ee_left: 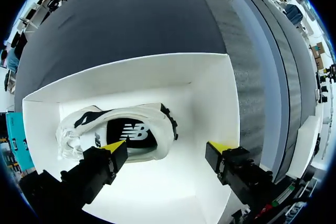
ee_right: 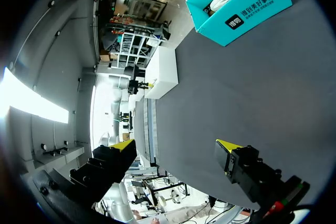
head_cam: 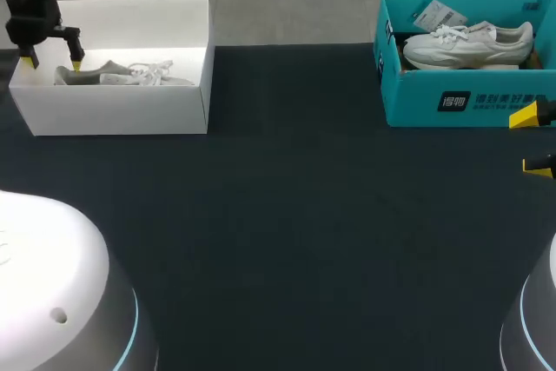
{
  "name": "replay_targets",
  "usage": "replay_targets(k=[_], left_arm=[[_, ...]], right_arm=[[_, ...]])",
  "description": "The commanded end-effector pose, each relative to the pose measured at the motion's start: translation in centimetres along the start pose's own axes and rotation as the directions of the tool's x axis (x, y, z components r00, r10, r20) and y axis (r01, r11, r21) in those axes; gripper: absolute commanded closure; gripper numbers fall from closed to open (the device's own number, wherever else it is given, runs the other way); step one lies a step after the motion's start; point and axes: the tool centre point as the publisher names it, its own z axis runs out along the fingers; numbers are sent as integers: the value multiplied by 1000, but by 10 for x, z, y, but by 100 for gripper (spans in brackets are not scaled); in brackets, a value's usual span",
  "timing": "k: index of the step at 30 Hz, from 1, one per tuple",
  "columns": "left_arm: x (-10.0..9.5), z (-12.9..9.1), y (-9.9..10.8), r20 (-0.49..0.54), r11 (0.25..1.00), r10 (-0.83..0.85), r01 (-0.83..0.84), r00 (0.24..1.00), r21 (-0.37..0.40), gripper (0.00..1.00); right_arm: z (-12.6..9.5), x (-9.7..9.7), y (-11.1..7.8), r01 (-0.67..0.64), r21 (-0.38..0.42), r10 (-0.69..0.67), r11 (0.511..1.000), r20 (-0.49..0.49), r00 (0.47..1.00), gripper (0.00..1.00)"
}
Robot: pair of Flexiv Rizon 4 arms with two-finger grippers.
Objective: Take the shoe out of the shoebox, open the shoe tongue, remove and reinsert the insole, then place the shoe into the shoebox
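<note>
A white shoebox [head_cam: 113,110] stands at the table's far left with a grey-and-white shoe [head_cam: 122,74] lying inside it. My left gripper [head_cam: 54,64] hangs over the box's left end, above the shoe's heel. In the left wrist view the shoe [ee_left: 131,129] lies in the white shoebox [ee_left: 210,93] with its dark insole showing. The left gripper [ee_left: 168,148] is open just above the heel, one fingertip [ee_left: 113,146] over the heel rim, holding nothing. My right gripper [head_cam: 532,141] is open at the right edge, over bare table.
A teal shoebox [head_cam: 469,102] at the far right holds a white shoe [head_cam: 469,41] and a paper tag. The dark table [head_cam: 295,215] stretches between the two boxes. From the right wrist, the teal shoebox [ee_right: 241,3] lies far ahead of the right gripper [ee_right: 176,146].
</note>
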Motion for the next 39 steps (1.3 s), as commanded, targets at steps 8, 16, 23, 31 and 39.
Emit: replay_targets(k=[8,16,23,31,39], left_arm=[[-2,-60,-17,-10,998,-65,65,998,-12,0],[0,-92,-21,-11,994,-110,110,994,-8,0],[-1,-119,-24,2,987,-156,156,988,-23,0],[-6,-133,-25,-19,979,-204,204,979,-25,0],[-6,-133,-25,-19,979,-204,204,979,-25,0]], right_arm=[[-3,0,-10,-2,-34,2,999,3,1000,0],[-3,0,-10,-2,-34,2,999,3,1000,0],[-3,0,-10,-2,-34,2,999,3,1000,0],[-3,0,-10,-2,-34,2,999,3,1000,0],[-3,0,-10,-2,-34,2,999,3,1000,0]])
